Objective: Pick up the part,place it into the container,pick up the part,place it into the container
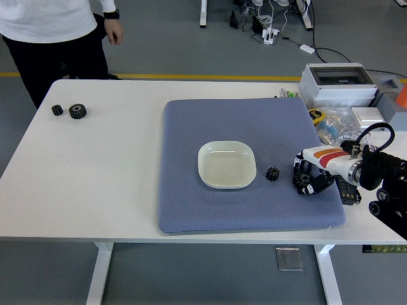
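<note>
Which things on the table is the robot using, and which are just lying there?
Using:
right hand, fingers curled around the larger gear
smaller gear on the blue mat
white dish

Just lying there:
two gears at the table's far left
grey box

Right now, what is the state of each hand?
Left hand: not in view.
Right hand: fingers curled around the larger gear on the mat.
</note>
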You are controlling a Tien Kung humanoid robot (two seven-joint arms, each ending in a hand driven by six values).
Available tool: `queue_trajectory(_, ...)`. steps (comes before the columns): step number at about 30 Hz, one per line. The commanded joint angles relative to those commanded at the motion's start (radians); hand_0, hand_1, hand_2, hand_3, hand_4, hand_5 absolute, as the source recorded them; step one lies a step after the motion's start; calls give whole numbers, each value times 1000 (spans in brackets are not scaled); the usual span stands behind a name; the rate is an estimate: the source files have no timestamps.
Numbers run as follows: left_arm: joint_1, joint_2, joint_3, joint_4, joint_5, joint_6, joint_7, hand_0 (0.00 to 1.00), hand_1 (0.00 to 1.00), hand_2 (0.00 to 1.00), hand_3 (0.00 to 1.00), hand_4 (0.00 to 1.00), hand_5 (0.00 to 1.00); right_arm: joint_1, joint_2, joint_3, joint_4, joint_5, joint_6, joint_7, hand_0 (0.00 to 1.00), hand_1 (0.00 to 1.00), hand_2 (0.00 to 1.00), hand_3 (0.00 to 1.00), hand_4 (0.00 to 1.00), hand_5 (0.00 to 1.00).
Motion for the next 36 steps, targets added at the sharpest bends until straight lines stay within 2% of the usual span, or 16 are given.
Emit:
queue_trajectory(9,3,0,-2,0,6,0,1,604,571,656,558,655,570,-9,0,3,-16,17,-2,1,321,460,521,480,767,108)
queue_trajectory(10,3,0,-2,0,6,-1,1,604,573,656,558,655,570,-10,-2,6,-14,18,-5,2,285,423,501,468,740,92)
queue_trajectory(15,1,1,0,0,7,0,2,604,573,656,558,655,570,-9,-12,22,11,24,-8,-3,285,423,501,468,740,92)
queue_trajectory(16,1,2,1,0,6,-1,2,604,572,655,558,655,570,-9,-14,28,17,24,-9,-3,215,400,483,467,724,102)
queue_trajectory(24,-2,3,-4,0,10,0,1,603,571,654,558,655,570,2,-22,58,59,19,-15,-5,189,387,480,469,719,105)
queue_trajectory(27,-2,3,-5,0,8,1,1,603,571,654,558,655,570,8,-16,74,80,17,-9,-12,189,387,480,469,719,105)
queue_trajectory(28,-1,3,-5,0,7,1,0,604,570,656,558,655,570,9,-14,78,85,15,-6,-14,186,390,482,473,730,145)
queue_trajectory(36,-1,2,12,0,-8,0,1,604,571,657,558,655,570,58,43,87,132,41,2,-19,193,392,485,478,746,175)
